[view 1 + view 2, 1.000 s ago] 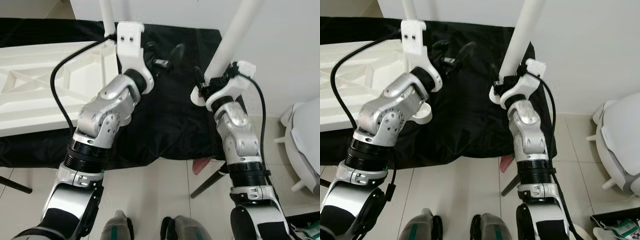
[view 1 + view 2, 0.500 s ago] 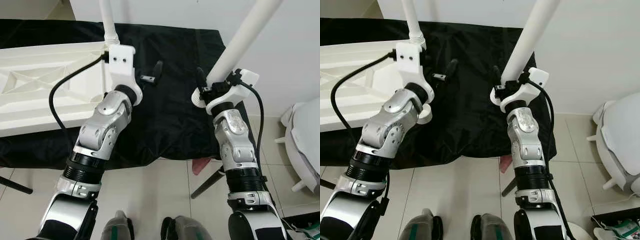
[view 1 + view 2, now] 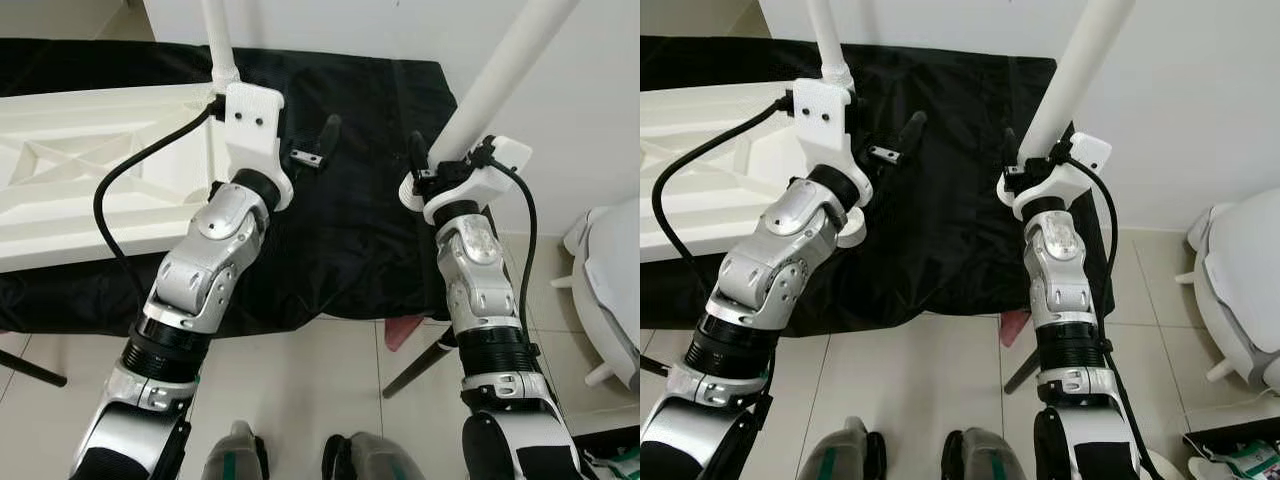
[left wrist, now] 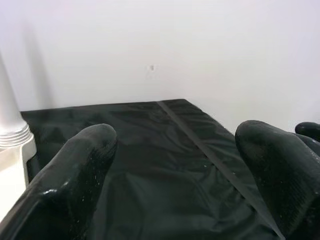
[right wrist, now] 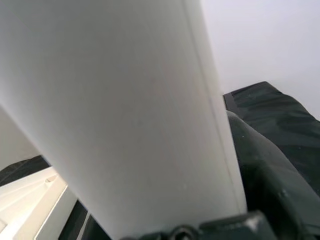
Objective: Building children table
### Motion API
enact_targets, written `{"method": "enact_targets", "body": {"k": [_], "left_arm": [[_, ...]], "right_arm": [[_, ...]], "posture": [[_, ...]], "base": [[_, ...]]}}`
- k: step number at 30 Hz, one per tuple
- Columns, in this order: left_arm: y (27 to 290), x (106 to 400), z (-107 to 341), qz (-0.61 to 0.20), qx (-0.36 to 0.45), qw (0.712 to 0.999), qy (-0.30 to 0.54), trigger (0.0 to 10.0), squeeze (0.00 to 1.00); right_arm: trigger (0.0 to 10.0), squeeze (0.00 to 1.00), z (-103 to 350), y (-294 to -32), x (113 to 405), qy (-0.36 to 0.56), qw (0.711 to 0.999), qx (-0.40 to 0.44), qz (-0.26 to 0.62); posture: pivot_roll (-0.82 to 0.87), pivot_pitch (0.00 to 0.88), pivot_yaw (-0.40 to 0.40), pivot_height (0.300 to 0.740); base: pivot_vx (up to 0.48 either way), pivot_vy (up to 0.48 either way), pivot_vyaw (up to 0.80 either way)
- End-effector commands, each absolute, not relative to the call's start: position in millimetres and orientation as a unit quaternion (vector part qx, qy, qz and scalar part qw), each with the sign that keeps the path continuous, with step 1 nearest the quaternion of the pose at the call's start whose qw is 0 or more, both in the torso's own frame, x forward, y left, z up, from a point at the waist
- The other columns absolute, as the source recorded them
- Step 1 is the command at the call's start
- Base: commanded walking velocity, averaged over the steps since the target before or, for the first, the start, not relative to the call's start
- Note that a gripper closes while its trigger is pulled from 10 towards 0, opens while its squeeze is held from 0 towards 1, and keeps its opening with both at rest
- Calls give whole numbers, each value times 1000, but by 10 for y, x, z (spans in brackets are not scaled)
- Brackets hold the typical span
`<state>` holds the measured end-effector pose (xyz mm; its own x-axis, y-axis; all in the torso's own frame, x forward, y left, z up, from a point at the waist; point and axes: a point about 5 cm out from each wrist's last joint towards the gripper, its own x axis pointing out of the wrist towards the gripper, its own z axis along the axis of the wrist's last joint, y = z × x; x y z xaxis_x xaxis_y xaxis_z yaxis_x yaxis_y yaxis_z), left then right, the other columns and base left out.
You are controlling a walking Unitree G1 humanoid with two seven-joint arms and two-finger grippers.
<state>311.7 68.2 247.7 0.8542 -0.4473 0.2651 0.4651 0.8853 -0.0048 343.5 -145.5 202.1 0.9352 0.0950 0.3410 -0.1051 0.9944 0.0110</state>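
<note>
Right gripper (image 3: 432, 172) clamped on a loose white leg (image 3: 500, 75) leaning toward one o'clock. Left gripper (image 4: 175, 165) spread wide, empty, beside the tabletop (image 3: 90, 175). Risk: long leg levering free, slipping.

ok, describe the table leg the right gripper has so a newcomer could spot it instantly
Start at the black-covered table; near its right end, by the white wall, the right gripper is shut on a thick white table leg that slants up and away to the right. The other white leg stands upright in the corner of the upturned white tabletop, and no gripper holds it.
</note>
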Motion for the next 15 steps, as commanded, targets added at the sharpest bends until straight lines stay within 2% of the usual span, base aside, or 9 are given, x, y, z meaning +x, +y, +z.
{"method": "enact_targets", "body": {"k": [1,6,8,13,15], "left_arm": [[557,3017,2485,-323,-16,937,-134,10000,0],[536,3014,2419,-327,10,936,-128,10000,0],[633,3108,2282,-282,34,952,-111,10000,0],[762,3185,2177,-210,38,972,-99,10000,0],[780,3194,2163,-195,17,976,-97,10000,0]], "right_arm": [[10000,0,2064,-1438,3452,-184,982,12,51],[10000,0,2086,-1460,3470,-188,981,9,46],[10000,0,2067,-1490,3463,-187,981,11,44],[10000,0,2016,-1505,3439,-181,983,9,39],[10000,0,1996,-1505,3430,-178,983,12,37]], "posture": [[-112,51,-18,740],[-115,53,-17,740],[-117,51,-16,740],[-124,48,-14,740],[-126,47,-17,740]], "base": [[0,0,0],[0,0,0],[0,0,0],[0,0,0],[0,0,0]]}}
